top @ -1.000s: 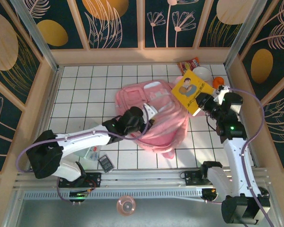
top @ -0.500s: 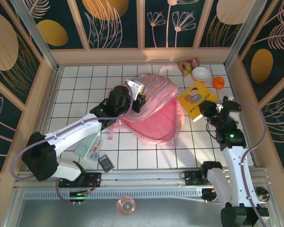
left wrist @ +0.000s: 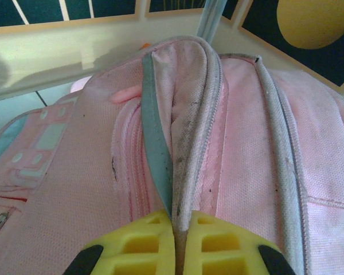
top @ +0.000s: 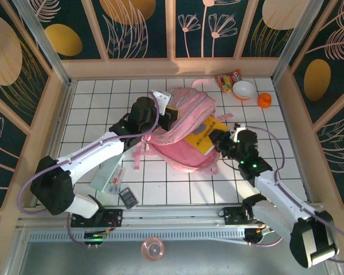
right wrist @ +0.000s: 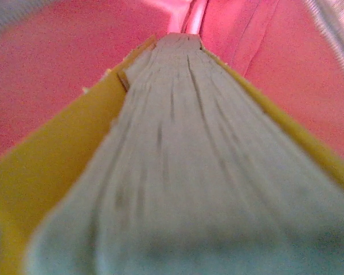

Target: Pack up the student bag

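The student bag (top: 186, 152) lies near the middle of the white-tiled tabletop (top: 103, 97), a little right of centre, with its mouth facing right.

My left hand (top: 171, 119) reaches in from the left over the far part of the bag. In my left wrist view, that hand (left wrist: 176, 243) has its yellow fingertips (left wrist: 132, 249) pinched together on the bag (left wrist: 241, 132), right at the zip seam and its grey-green edging. That raises the upper flap off the lower part.

My right hand (top: 219, 139) comes in from the right and is clamped on the near right corner of a yellow book (top: 200, 133). The book is tilted, and its far end sits inside the bag's opening, between the raised flap and the lower panel. My right wrist view looks along the book's page edges (right wrist: 178, 172), with the bag's pink lining (right wrist: 40, 74) on both sides.

At the far right of the tabletop, well apart from the bag, are a snack packet (top: 228, 79), a white bowl (top: 243, 89) and a small orange object (top: 264, 100). A calculator (top: 128, 198) lies near the left arm's base.
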Motion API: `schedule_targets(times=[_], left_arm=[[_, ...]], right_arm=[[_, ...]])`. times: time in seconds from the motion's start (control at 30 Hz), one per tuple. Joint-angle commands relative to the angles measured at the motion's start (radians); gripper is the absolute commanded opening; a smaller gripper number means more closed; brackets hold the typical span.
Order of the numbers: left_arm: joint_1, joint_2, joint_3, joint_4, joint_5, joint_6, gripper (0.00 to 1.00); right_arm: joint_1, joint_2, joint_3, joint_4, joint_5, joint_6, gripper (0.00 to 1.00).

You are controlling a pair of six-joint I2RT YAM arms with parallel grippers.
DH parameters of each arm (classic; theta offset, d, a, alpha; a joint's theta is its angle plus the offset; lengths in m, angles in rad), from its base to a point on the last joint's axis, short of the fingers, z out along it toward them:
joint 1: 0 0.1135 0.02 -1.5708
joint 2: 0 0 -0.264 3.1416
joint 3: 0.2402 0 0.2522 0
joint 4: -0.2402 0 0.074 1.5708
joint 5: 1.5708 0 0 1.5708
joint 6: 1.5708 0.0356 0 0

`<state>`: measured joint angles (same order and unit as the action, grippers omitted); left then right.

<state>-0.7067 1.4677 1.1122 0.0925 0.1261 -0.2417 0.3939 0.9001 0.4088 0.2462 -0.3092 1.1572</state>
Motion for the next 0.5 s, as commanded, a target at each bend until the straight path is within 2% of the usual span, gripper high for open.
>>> schedule_targets(times=[0.0, 0.23, 0.47], left_arm=[[0.008, -0.023, 0.084, 0.170, 0.057, -0.009, 0.00], [0.009, -0.012, 0.106, 0.176, 0.093, -0.014, 0.00], [0.011, -0.007, 0.117, 0.184, 0.121, -0.019, 0.00]], right_arm=[[0.053, 0.086, 0.008, 0.357, 0.103, 0.088, 0.00], [0.148, 0.378, 0.072, 0.623, 0.194, 0.139, 0.00], [0.181, 0.672, 0.215, 0.709, 0.264, 0.184, 0.00]])
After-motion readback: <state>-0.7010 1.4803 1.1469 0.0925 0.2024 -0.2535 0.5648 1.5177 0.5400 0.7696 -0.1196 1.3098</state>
